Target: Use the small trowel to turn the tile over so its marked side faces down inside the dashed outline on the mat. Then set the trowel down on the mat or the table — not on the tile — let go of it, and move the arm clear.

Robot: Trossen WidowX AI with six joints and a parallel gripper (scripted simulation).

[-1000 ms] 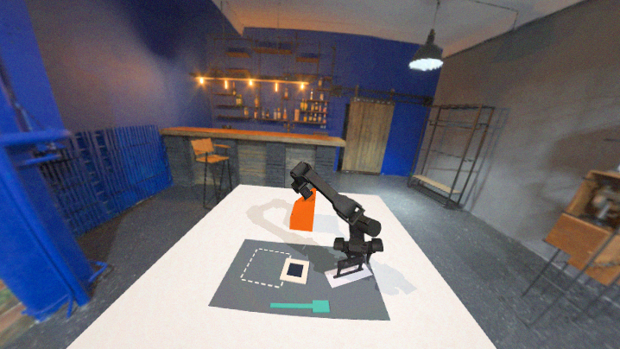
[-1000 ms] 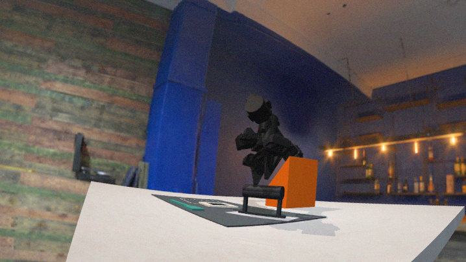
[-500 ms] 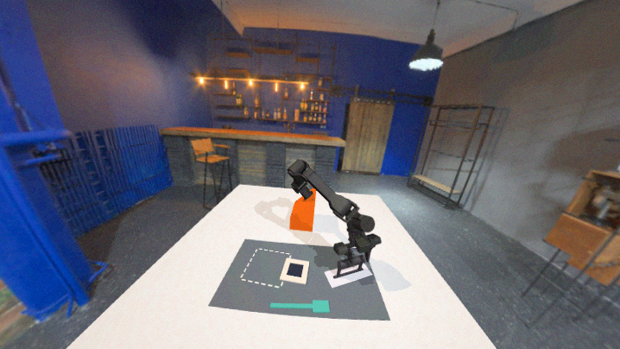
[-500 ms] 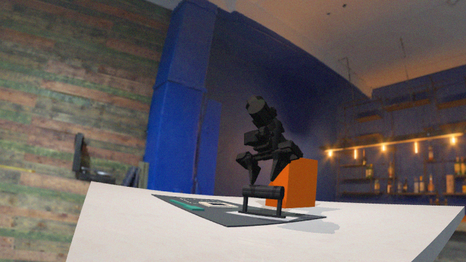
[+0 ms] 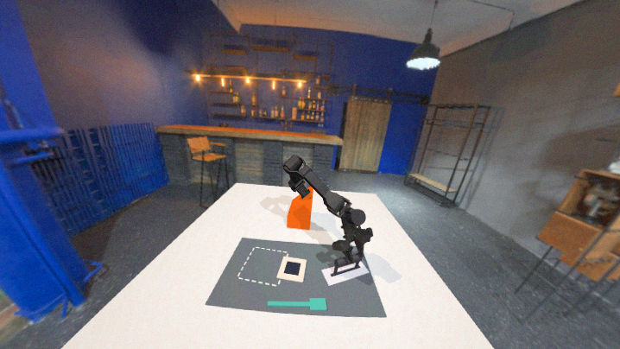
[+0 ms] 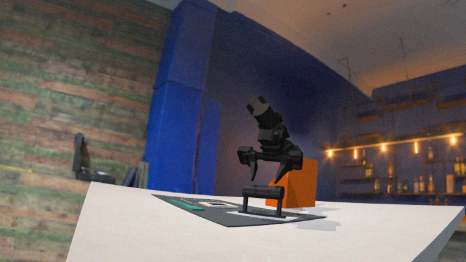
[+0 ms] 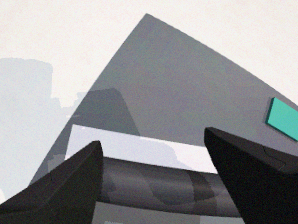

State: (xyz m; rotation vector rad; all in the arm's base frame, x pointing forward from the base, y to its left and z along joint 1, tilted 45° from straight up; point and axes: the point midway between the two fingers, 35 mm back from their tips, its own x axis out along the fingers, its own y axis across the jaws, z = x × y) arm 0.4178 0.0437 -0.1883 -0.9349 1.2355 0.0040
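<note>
The trowel (image 5: 331,280) (image 6: 263,191) (image 7: 150,184) stands on the right part of the mat, a pale flat blade with a black bar handle raised on posts. My gripper (image 6: 264,181) (image 7: 153,141) is open and empty just above the handle, its fingers spread along the bar's length. The tile (image 5: 291,269) (image 6: 217,205) lies flat, cream with a dark square facing up. It overlaps the right side of the dashed outline (image 5: 256,247) on the mat. In the top view the fingertips are hard to tell from the handle.
A teal flat paddle-shaped piece (image 5: 319,303) (image 6: 192,206) (image 7: 286,120) lies near the front edge of the grey mat (image 5: 243,297) (image 6: 224,222) (image 7: 160,75). An orange block (image 5: 299,214) (image 6: 304,185) stands behind the mat by the arm's base.
</note>
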